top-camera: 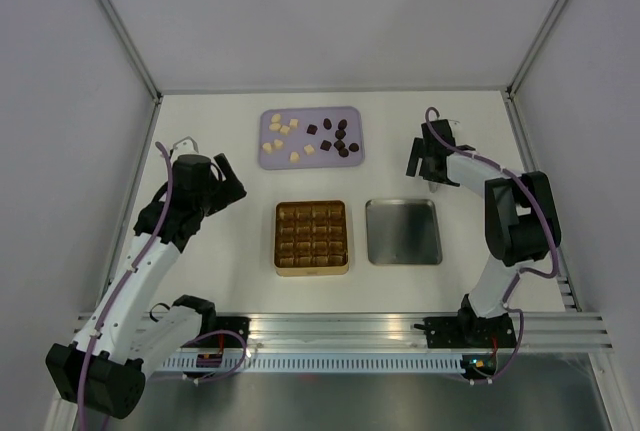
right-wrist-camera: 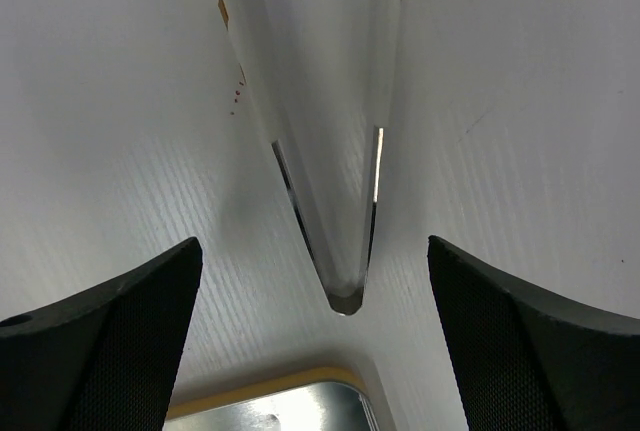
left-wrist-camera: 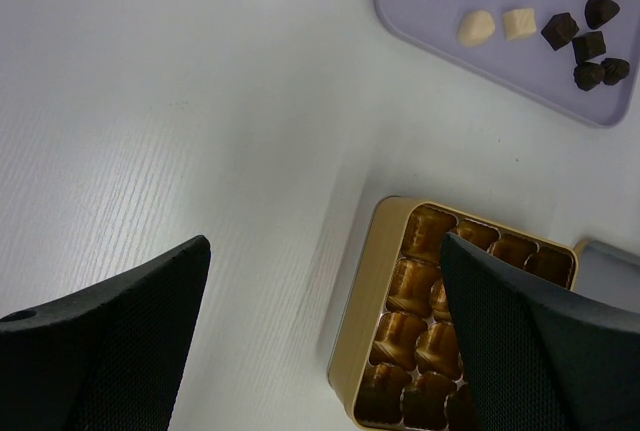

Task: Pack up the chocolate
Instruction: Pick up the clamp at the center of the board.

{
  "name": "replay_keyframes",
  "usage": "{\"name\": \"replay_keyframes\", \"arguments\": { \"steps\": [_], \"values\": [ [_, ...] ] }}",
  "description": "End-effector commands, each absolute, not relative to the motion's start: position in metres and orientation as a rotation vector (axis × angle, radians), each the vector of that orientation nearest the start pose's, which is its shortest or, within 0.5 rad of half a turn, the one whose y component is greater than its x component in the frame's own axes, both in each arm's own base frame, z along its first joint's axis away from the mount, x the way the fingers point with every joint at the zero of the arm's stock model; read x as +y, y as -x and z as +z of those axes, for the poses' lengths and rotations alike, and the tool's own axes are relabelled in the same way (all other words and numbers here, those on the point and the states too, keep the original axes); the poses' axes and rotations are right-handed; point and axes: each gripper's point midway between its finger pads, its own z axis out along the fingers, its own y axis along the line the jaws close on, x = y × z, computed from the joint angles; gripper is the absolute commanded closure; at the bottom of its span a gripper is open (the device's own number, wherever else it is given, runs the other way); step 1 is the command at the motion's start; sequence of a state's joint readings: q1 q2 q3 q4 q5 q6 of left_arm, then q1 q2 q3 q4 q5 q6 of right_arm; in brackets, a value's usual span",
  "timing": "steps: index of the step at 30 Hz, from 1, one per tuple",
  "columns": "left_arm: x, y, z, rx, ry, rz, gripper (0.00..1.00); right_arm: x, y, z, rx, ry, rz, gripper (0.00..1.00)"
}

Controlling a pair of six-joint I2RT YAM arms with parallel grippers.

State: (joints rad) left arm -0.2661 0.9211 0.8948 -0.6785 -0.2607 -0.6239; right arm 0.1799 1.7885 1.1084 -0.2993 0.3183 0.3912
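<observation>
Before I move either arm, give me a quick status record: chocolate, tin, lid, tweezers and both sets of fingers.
chocolate: pale pieces and dark pieces, all on the lavender tray; none packed
gold tin: cells empty, on the near side of the tray
silver lid: flat on the table, right of the tin, apart from it
tweezers: lying on the table under the right arm's wrist camera
left fingers: open, empty, above the table left of the tin
right fingers: open, empty
</observation>
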Motion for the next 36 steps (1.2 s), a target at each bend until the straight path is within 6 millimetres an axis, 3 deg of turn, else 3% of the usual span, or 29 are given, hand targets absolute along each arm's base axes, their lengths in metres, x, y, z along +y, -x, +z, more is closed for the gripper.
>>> {"name": "replay_keyframes", "arguments": {
  "steps": [1,7,12,18,23,36],
  "values": [
    [-0.053,-0.279,0.205,2.142,0.511,-0.197,0.00,0.035,-0.432,0.045,2.428,-0.365,-0.132,0.02],
    [-0.054,-0.280,0.201,2.156,0.511,-0.193,0.00,0.029,-0.438,0.027,2.469,-0.345,-0.124,0.02],
    [-0.052,-0.279,0.201,2.151,0.513,-0.184,0.00,0.025,-0.432,0.013,2.506,-0.367,-0.138,0.03],
    [-0.051,-0.279,0.202,2.145,0.517,-0.182,0.00,0.021,-0.429,0.009,2.511,-0.383,-0.144,0.17],
    [-0.051,-0.279,0.203,2.141,0.517,-0.182,0.00,0.016,-0.430,0.007,2.507,-0.394,-0.137,0.20],
    [-0.050,-0.277,0.205,2.130,0.520,-0.185,0.00,0.015,-0.424,-0.004,2.546,-0.397,-0.069,0.44]
  ]
}}
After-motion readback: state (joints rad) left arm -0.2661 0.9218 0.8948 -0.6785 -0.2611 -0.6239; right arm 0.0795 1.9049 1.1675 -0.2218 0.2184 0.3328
